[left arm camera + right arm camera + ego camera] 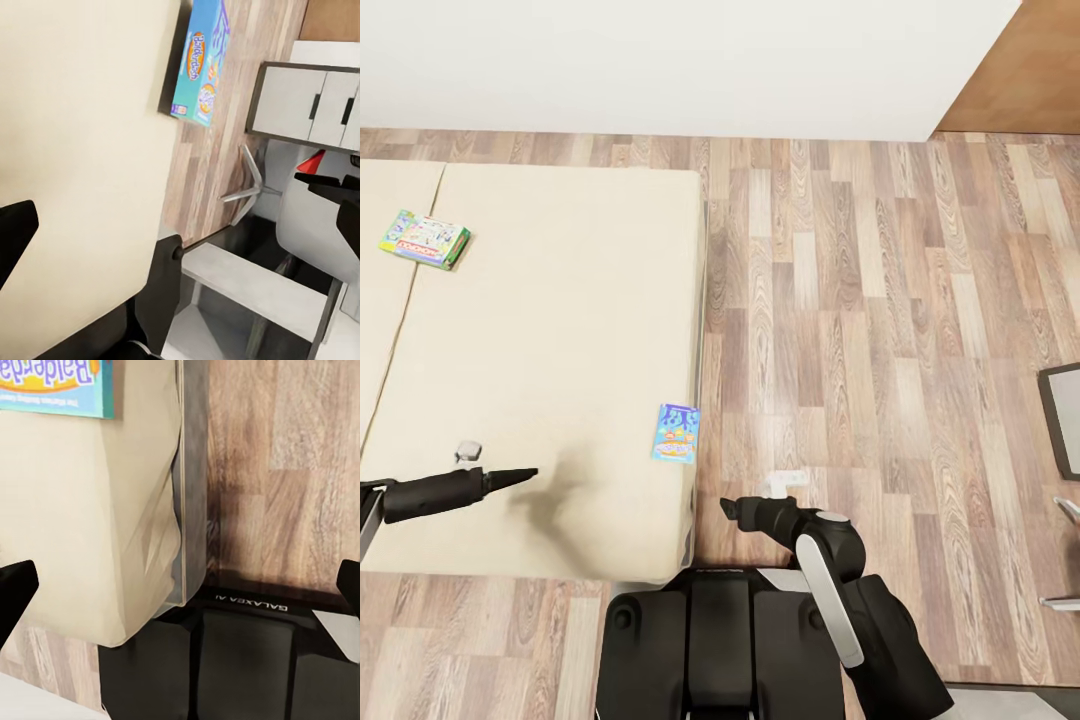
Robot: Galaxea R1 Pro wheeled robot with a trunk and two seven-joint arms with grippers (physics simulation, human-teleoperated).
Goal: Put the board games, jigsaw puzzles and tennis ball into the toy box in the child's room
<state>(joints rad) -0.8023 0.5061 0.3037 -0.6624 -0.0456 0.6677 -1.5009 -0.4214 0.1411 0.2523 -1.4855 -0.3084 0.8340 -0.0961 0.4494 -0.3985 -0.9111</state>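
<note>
Two board games lie on the cream bed [550, 330]. A green, colourful one [425, 240] rests far back on the left. A blue one [676, 432] sits at the bed's right edge, also visible in the left wrist view [199, 64] and the right wrist view [52, 386]. My left gripper [525, 474] hovers over the bed's near part, left of the blue game and apart from it, open with nothing between its fingers [11, 232]. My right gripper [735, 508] is low beside the bed's near right corner, open and empty, its fingertips [15, 592] spread wide.
Wood floor [880, 330] stretches to the right of the bed. A light grey chair [1063, 420] with metal legs stands at the right edge. A white wall runs along the back. A grey cabinet [315, 105] appears in the left wrist view. My dark base [720, 640] is against the bed's near corner.
</note>
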